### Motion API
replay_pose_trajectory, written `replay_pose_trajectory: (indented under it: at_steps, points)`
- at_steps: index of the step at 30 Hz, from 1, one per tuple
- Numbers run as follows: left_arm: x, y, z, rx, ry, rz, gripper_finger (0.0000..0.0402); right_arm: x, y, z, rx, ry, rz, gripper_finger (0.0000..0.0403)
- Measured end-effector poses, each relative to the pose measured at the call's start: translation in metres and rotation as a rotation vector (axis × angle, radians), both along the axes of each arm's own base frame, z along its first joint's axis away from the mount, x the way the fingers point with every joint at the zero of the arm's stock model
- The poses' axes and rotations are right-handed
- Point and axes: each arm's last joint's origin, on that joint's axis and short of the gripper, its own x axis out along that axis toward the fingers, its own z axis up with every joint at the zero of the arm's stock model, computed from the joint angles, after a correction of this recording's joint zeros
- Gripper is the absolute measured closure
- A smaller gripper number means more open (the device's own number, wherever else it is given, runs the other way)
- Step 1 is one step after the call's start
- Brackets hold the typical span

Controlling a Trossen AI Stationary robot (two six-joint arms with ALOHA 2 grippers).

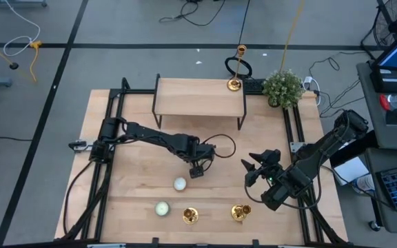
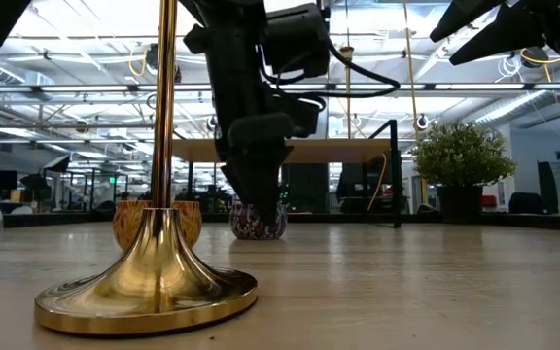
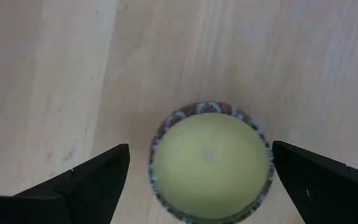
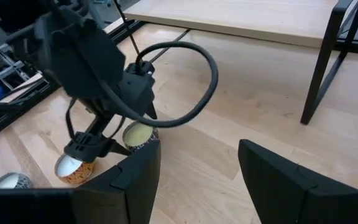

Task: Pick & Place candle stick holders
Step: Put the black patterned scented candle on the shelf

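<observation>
We see a grey floor (image 1: 116, 27) crossed by dark tape lines, strewn cables, and ceiling lights (image 2: 86, 19) overhead.

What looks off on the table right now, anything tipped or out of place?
Nothing looks tipped or spilled. One oddity: the left gripper hangs open astride a pale candle mid-table, not a gold holder. Two holders stand near the front edge and a third on the shelf. The right gripper is open and empty.
</observation>
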Motion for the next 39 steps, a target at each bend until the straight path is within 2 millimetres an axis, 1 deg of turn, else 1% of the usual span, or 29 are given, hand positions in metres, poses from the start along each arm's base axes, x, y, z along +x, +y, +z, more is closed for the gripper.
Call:
replay_pose_trajectory:
  at_steps: [8,14,20,23,28,29,36,39]
  points:
    - [0.002,0.001,-0.005,-0.070,0.001,-0.009,0.0005,0.000,0.000,0.000,-0.003,0.001,0.001,0.0190]
    - [0.002,0.001,-0.012,-0.076,0.031,-0.008,0.0005,0.000,0.000,0.000,-0.003,0.001,0.001,0.0190]
    - [0.003,0.001,-0.012,-0.067,0.018,-0.007,0.0006,0.000,0.000,0.000,-0.002,0.001,0.000,0.0190]
    - [0.003,0.001,-0.012,-0.077,0.023,-0.014,0.0023,0.000,0.000,0.000,-0.002,0.000,0.001,0.0190]
    - [0.003,0.001,-0.012,-0.089,0.017,-0.023,0.0097,0.000,0.000,0.000,-0.003,0.001,0.001,0.0190]
    - [0.003,0.001,-0.012,-0.091,0.017,-0.028,0.0106,0.000,0.000,0.000,-0.003,0.001,0.001,0.0190]
    - [0.003,0.001,-0.012,-0.105,0.019,-0.013,0.0106,0.000,0.000,0.000,-0.012,0.010,0.008,0.0190]
    - [0.000,0.001,-0.010,-0.103,0.044,0.005,0.0089,0.000,0.000,0.000,-0.013,0.010,0.008,0.0190]
